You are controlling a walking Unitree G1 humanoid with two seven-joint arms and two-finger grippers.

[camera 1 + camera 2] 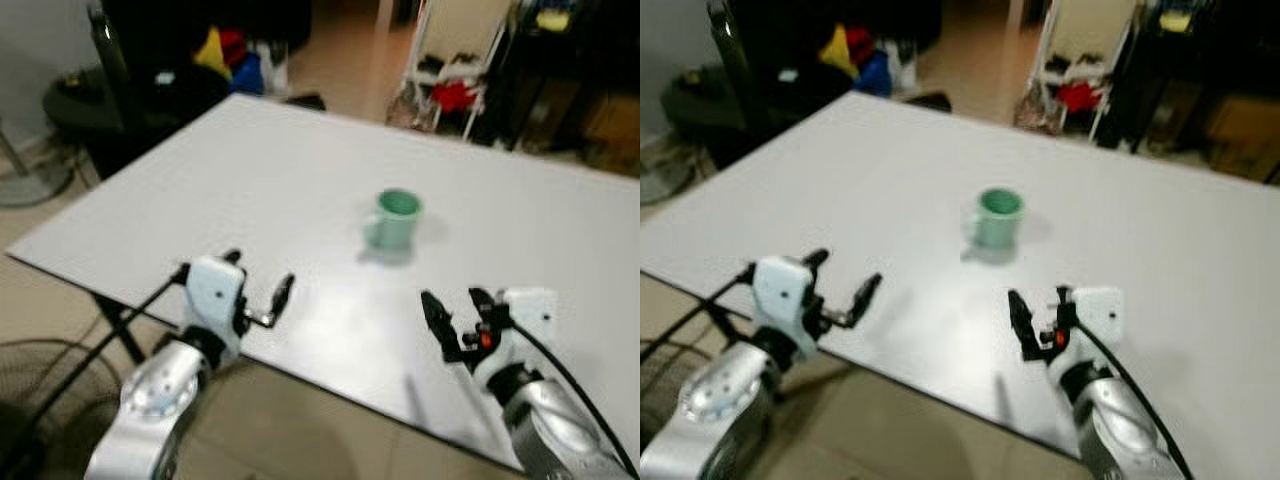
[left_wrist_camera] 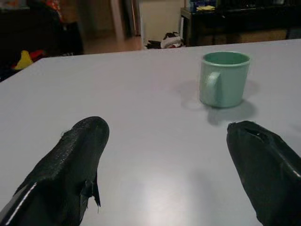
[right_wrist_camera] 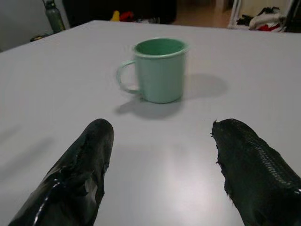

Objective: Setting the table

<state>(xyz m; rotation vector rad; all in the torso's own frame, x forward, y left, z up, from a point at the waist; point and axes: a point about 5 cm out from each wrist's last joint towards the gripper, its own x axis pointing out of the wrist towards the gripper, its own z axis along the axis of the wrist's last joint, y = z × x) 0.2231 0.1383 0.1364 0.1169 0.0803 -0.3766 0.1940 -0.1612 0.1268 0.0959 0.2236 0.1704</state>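
Note:
A pale green mug (image 1: 397, 218) stands upright and alone near the middle of the white table (image 1: 250, 170), its handle turned toward my left. My left gripper (image 1: 260, 278) hovers over the table's near edge, left of and nearer than the mug, open with nothing between its fingers. My right gripper (image 1: 455, 312) is at the near edge too, a little right of the mug and well short of it, also open and holding nothing. In the left wrist view the mug (image 2: 223, 78) lies ahead beyond the black fingers (image 2: 80, 155). The right wrist view has the mug (image 3: 160, 69) straight ahead.
A black chair (image 1: 120, 70) and coloured clutter (image 1: 225, 55) stand beyond the table's far left corner. A white rack (image 1: 455, 60) with red cloth and dark furniture (image 1: 580, 80) line the back. Tiled floor lies below the near edge.

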